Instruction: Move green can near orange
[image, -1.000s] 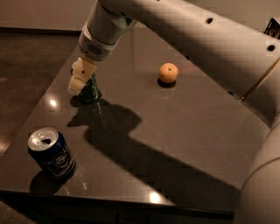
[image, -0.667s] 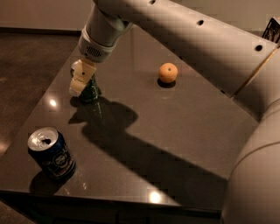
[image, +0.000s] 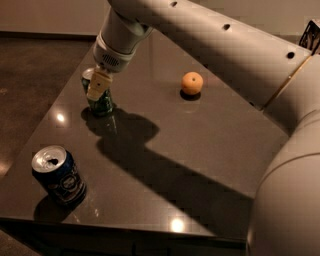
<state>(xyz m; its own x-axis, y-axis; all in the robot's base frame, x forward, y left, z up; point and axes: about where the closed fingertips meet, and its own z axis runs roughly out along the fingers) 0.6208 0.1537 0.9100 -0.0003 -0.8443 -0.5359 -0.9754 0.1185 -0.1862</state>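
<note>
Camera view: the green can (image: 104, 104) stands on the left part of the dark table (image: 200, 165), the gripper (image: 98, 91) closing around it, one pale finger (image: 98, 84) across its front. Well right sits the orange (image: 192, 83). A blue can (image: 57, 175) stands near the front-left corner.

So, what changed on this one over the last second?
Very little. The gripper stays low at the green can on the far left of the table, and the can has not visibly shifted toward the orange. The big rear links of the arm now fill more of the view's right side. The orange and the blue can at the near left are where they were.
</note>
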